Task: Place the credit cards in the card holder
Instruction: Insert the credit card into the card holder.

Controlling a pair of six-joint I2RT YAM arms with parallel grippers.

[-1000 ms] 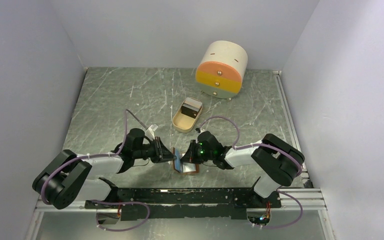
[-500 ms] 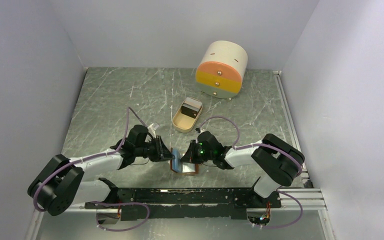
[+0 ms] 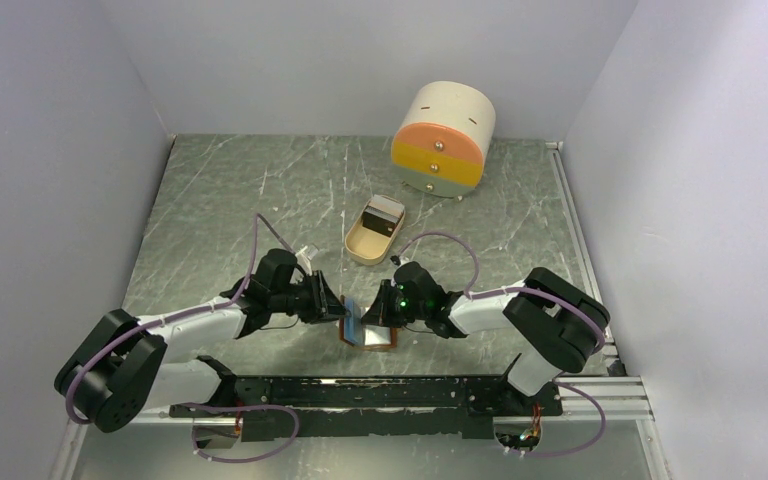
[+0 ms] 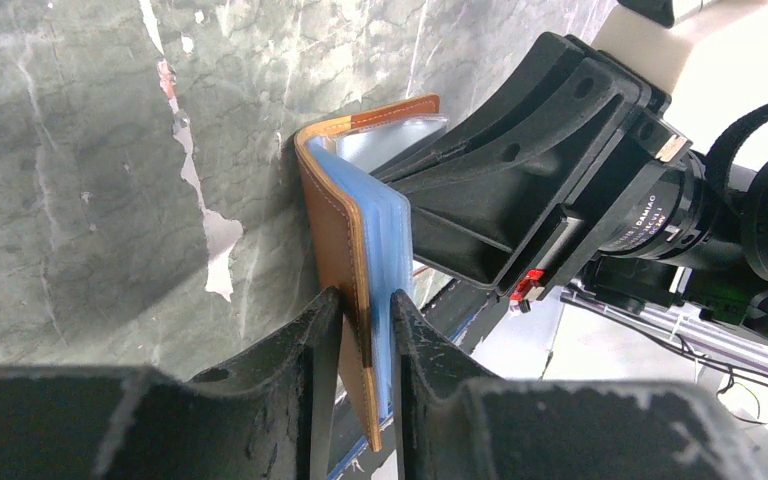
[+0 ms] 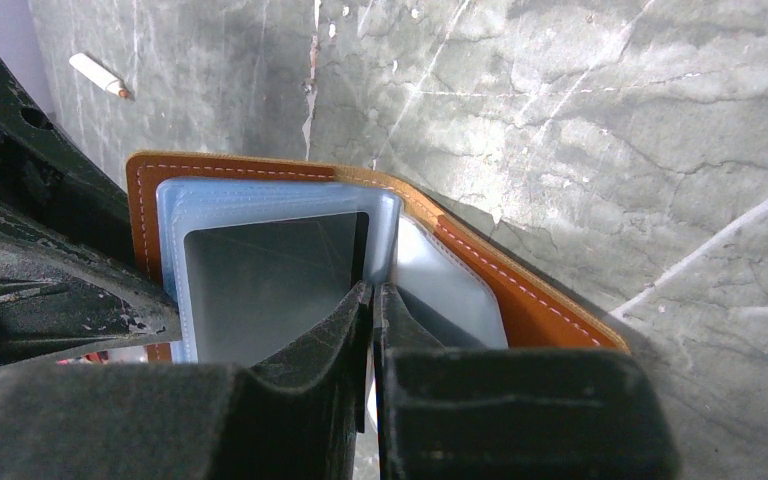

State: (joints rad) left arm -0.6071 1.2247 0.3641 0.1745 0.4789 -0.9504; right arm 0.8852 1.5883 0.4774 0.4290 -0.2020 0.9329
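The tan-brown card holder (image 3: pixel 368 336) stands open on its edge between the two grippers. My left gripper (image 3: pixel 339 309) is slightly open around one leather flap and its bluish clear pockets (image 4: pixel 335 230), still between the fingers (image 4: pixel 367 300). My right gripper (image 3: pixel 371 313) is shut (image 5: pixel 372 292) on a thin dark credit card (image 5: pixel 361 250), seen edge-on at the mouth of a clear pocket. A dark, glossy card face (image 5: pixel 260 285) shows inside that pocket of the holder (image 5: pixel 530 300). More credit cards (image 3: pixel 385 212) stand in the beige tray.
The beige oval tray (image 3: pixel 362 250) lies just behind the grippers. The round cream-and-orange drawer box (image 3: pixel 442 140) stands at the back right. A thin white stick (image 5: pixel 98 75) lies on the marbled table beyond the holder. Grey walls close in both sides.
My left arm has shifted its pose slightly and nudged the holder a little left. My left gripper has opened slightly and the right keeps its hold; the right arm has hardly moved.
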